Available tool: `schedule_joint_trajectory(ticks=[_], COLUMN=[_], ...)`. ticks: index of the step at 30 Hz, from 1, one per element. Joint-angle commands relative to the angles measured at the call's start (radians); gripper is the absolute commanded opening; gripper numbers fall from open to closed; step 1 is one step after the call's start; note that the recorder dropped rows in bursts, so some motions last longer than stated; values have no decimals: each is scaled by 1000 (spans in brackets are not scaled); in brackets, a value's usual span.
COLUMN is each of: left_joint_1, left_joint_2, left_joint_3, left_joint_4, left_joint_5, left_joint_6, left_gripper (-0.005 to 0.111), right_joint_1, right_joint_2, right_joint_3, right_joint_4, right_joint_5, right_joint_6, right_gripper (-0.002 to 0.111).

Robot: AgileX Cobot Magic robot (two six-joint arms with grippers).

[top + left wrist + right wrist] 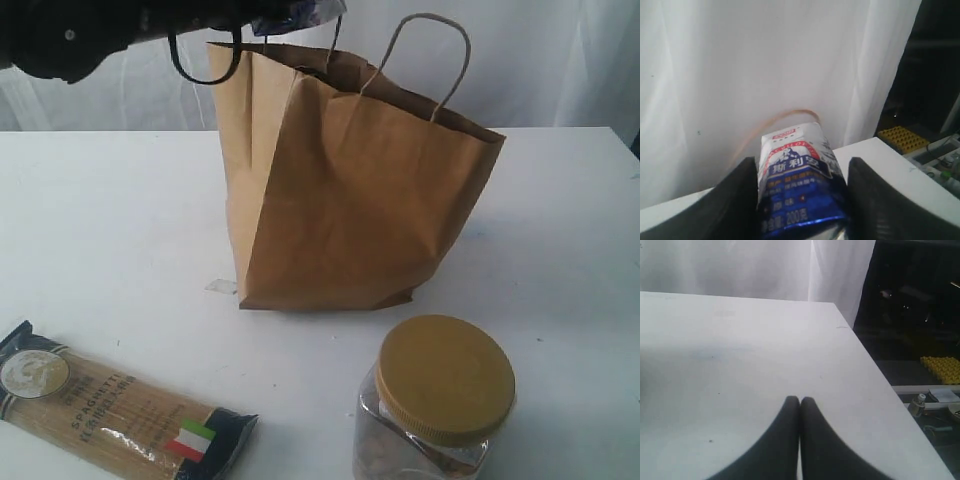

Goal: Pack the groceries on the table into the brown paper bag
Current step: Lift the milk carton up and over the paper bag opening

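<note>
Two groceries wait on the table [100, 220] in front of the paper bag [350, 200]. From the left: the spaghetti pack [110, 405] lies flat, to the left of the bag and nearer the camera. The left gripper [801, 162] holds the small packet [800, 190] between its fingers, high over the bag's left rim; one cord handle [785, 117] arcs just behind the packet. The jar [430, 410] stands in front of the bag, slightly to its right. The right gripper [800, 402] is closed and empty, over bare table.

Step in hand, as judged: dropping the packet into the bag. To do it well, centre the packet over the open mouth, clear of rim and handles. Lower it inside before opening the fingers, so that the light bag neither tips nor folds shut.
</note>
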Motion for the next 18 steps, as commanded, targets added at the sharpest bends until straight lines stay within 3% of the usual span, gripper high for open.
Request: schedule_joint_trajectory(ticks=[1, 4, 12, 18], left_joint_1=[-11, -13, -40, -63], left_joint_2=[16, 20, -4, -7], left_joint_3=[-9, -9, -9, -48], left_joint_4=[-5, -5, -2, -2], left_joint_5=[32, 121, 146, 420], left_joint_6=[-73, -84, -100, -16], left_gripper=[0, 0, 0, 0], right_joint_1=[2, 2, 2, 2], right_joint_2=[5, 5, 5, 5], right_joint_3=[5, 5, 5, 5], right_joint_4=[1, 1, 1, 1], right_joint_5=[-11, -11, -11, -11], right_joint_6=[1, 1, 1, 1], right_gripper=[0, 0, 0, 0])
